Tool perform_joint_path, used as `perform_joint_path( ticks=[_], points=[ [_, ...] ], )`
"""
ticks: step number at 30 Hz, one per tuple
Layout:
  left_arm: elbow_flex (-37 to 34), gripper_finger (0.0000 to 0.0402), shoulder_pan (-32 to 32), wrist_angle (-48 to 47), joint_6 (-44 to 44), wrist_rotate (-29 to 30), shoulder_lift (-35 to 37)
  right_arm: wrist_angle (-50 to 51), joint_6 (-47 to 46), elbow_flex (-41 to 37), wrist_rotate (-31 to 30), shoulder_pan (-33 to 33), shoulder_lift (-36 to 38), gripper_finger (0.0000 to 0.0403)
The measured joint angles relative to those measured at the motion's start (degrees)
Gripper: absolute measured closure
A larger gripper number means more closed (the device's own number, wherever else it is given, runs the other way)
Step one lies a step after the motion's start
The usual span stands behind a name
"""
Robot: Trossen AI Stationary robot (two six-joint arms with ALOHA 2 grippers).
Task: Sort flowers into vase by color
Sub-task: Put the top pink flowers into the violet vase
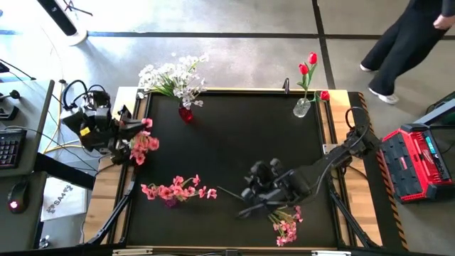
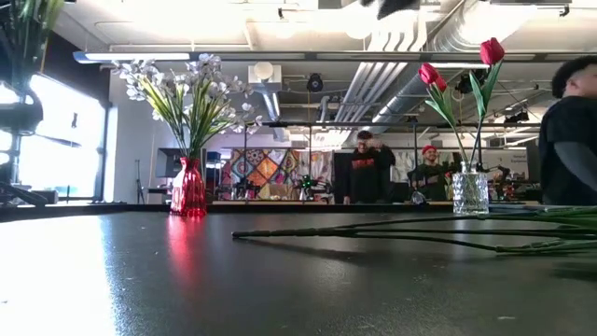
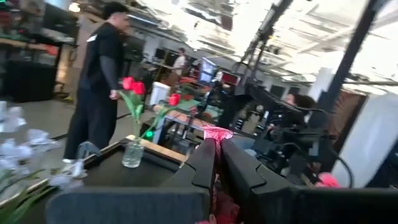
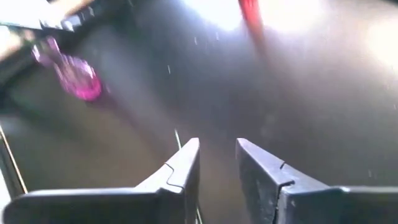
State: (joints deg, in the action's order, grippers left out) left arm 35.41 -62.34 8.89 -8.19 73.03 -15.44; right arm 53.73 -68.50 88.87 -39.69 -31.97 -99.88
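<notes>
1. Nearest the low camera, long thin green stems [image 2: 392,233] are seen lying flat on the black table [image 1: 227,153], running toward the right edge of that view.
2. The right gripper [image 4: 217,163] is held low over the table near its front edge, beside a pink spray [image 1: 286,226]; its fingers stand slightly apart with nothing visibly between them, and a thin stem runs just under the gap.
3. The left gripper [image 3: 217,158] is clenched on a pink bunch [image 1: 142,146] at the table's left edge; pink petals show at its fingertips in the left wrist view.
4. For the step in hand, the lying stem should be straddled squarely and pinched well back from the blossoms, so that the spray does not swing when lifted.
5. The held pink bunch is judged to belong with the other pinks; a purple vase [image 1: 170,202] stands with a pink spray in it near the front left.
6. White blossoms [image 1: 170,75] stand in a red vase [image 1: 185,114] at the back left; red tulips [image 1: 308,65] stand in a clear glass vase [image 1: 302,107] at the back right.
7. A person [image 1: 405,43] is passing beyond the table.
</notes>
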Motion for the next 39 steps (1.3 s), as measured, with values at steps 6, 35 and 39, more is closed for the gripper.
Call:
perform_joint_path(
  ticks=[6,35,39],
  points=[
    [3.0,0.04,0.0,0.1,-0.6,0.8,0.0,-5.2,11.8,6.9,-4.1,4.4,0.0,0.0292],
    [18.6,0.0401,7.9,22.4,-22.0,-6.5,-18.2,-37.5,57.0,16.3,25.2,25.8,-0.4,0.0262],
    [20.5,0.0401,14.5,28.1,-21.0,-6.7,-22.6,-39.6,59.8,16.3,29.3,27.6,-0.4,0.0262]
  ],
)
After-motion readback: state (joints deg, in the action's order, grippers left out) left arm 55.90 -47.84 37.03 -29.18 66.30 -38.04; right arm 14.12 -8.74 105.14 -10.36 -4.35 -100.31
